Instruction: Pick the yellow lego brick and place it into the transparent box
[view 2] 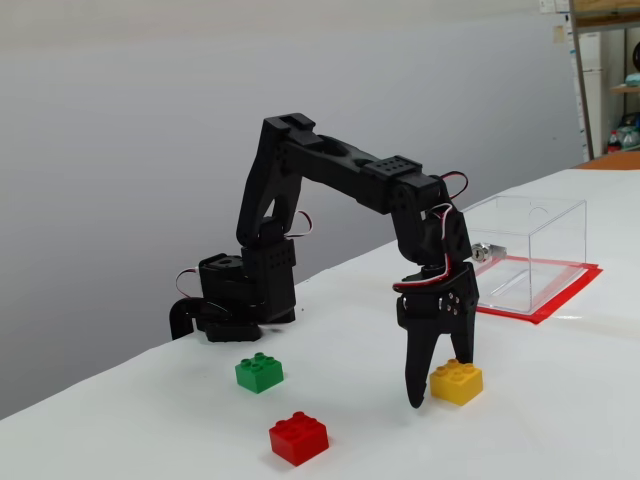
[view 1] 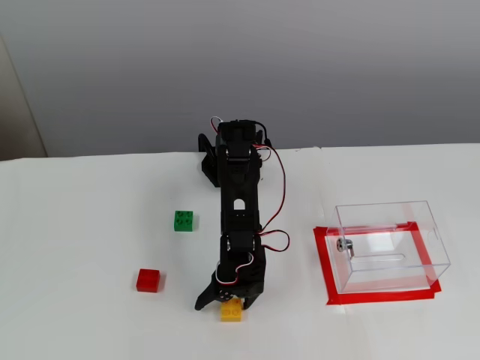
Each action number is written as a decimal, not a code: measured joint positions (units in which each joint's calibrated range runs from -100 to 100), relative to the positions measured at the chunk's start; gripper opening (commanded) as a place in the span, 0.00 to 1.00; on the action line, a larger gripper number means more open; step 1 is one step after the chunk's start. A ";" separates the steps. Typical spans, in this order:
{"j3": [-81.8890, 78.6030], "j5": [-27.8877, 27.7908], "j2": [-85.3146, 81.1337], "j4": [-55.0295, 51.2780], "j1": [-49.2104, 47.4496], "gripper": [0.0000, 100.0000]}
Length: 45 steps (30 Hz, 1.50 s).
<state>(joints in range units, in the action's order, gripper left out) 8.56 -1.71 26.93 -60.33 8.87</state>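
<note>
On the white table (view 1: 90,225), the largest item was the black arm (view 1: 238,202), which reached from its base at 12 o'clock in the overhead-style fixed view toward the 6 o'clock edge. Next in size was the clear box (view 1: 390,244), which stood at 3 o'clock of the arm on a red tape frame (view 1: 324,262), empty as far as could be seen, with a small metal knob (view 1: 345,244) on its wall facing the arm. The smallest items were three bricks: the green brick (view 1: 184,220) at 9 o'clock of the arm's middle, the red brick (view 1: 148,280) at 8 o'clock, and the yellow brick (view 1: 231,310) on the table at 6 o'clock, directly under the gripper (view 1: 223,298).

The gripper's fingers were parted wide and held nothing. The step in hand appeared to be the approach for the pick. The side fixed view showed one fingertip (view 2: 414,398) down near the table beside the yellow brick (view 2: 457,381), with the other finger behind it. The next move would likely call for squaring the fingers about the brick, closing firmly, then lifting well clear of the box wall before swinging to 3 o'clock.

The high fixed view gave the floor layout and the bearing to the box. The side fixed view alone gave the gripper's height; whether a finger touched the brick could not be told in either view.
</note>
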 measured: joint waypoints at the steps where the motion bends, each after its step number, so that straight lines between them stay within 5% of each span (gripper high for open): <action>1: 0.00 0.00 0.00 0.00 0.00 0.40; 7: 0.09 0.00 0.34 0.00 0.11 0.25; 21: 0.09 -0.20 0.17 0.00 0.00 0.08; 34: 0.00 0.00 -2.79 0.00 -1.50 0.09; 45: 0.00 0.00 -22.75 0.00 -15.06 0.09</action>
<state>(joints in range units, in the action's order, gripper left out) 8.56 -1.71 4.19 -60.33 -6.20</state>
